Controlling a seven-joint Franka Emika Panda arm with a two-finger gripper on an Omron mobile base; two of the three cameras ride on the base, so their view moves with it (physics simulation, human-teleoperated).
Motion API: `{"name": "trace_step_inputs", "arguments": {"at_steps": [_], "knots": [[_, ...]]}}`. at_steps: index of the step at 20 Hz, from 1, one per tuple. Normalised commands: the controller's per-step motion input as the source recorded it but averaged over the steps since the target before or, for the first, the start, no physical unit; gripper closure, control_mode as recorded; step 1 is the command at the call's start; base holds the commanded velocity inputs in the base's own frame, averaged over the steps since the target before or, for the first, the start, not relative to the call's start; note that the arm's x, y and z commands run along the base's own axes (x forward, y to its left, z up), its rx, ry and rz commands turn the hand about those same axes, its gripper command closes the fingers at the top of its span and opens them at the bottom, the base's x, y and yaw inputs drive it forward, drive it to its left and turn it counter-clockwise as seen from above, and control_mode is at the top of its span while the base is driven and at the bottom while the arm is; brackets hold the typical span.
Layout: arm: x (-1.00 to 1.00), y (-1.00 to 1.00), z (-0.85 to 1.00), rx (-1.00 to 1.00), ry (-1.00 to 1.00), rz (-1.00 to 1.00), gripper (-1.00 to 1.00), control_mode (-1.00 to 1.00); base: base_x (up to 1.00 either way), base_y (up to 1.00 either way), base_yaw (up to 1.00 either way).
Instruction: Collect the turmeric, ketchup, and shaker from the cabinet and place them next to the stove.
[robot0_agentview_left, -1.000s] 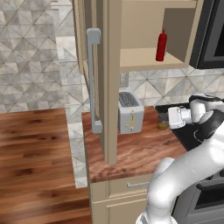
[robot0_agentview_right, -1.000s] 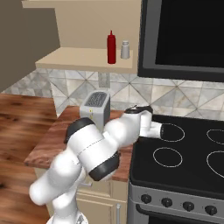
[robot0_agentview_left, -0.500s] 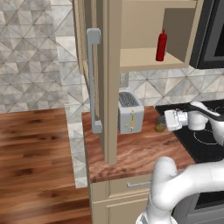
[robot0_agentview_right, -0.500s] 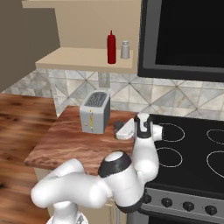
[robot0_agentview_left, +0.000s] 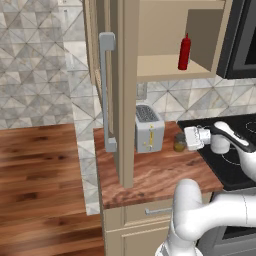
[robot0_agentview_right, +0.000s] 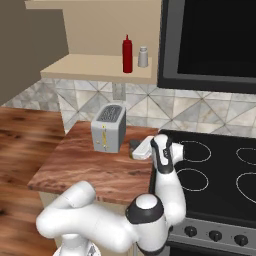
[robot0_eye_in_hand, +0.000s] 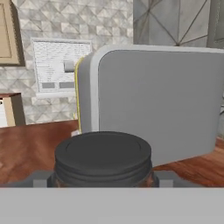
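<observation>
Wood counter (robot0_agentview_left: 150, 170) beside stove (robot0_agentview_right: 220, 175); gripper (robot0_agentview_left: 186, 139) state unclear, at turmeric (robot0_eye_in_hand: 103, 158).

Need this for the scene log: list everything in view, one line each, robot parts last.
ketchup: 1, red, on the cabinet shelf, left of the shaker in the right base view.
shaker: 1, pale grey, on the same shelf.
turmeric: 1, yellow-brown jar with a dark lid, on the counter between toaster and stove.
cabinet: 1, beige, door open, grey bar handle.
stove: 1, black, white rings, right of the counter.
toaster: 1, silver, on the counter under the shelf.
counter: 1, brown wood.
gripper: 1, white, low beside the jar; whether open or shut cannot be told.
</observation>
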Motion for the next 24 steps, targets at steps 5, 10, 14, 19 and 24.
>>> {"name": "trace_step_inputs", "arguments": {"at_steps": [5,10,14,19,24], "knots": [[0.01,0.0,0.02,0.0,-0.02,0.0,-1.0,-1.0,0.0,0.0,0.0],[-0.07,0.0,0.29,0.0,0.0,0.0,-1.0,-1.0,0.0,0.0,0.0],[-0.05,0.0,0.41,-0.01,0.0,0.0,-1.0,-1.0,0.0,0.0,0.0],[-0.2,0.03,0.56,0.0,-0.01,0.0,-1.0,-1.0,0.0,0.0,0.0],[-0.38,0.34,0.62,-0.02,-0.03,-0.1,-1.0,-1.0,0.0,0.0,0.0]]}}
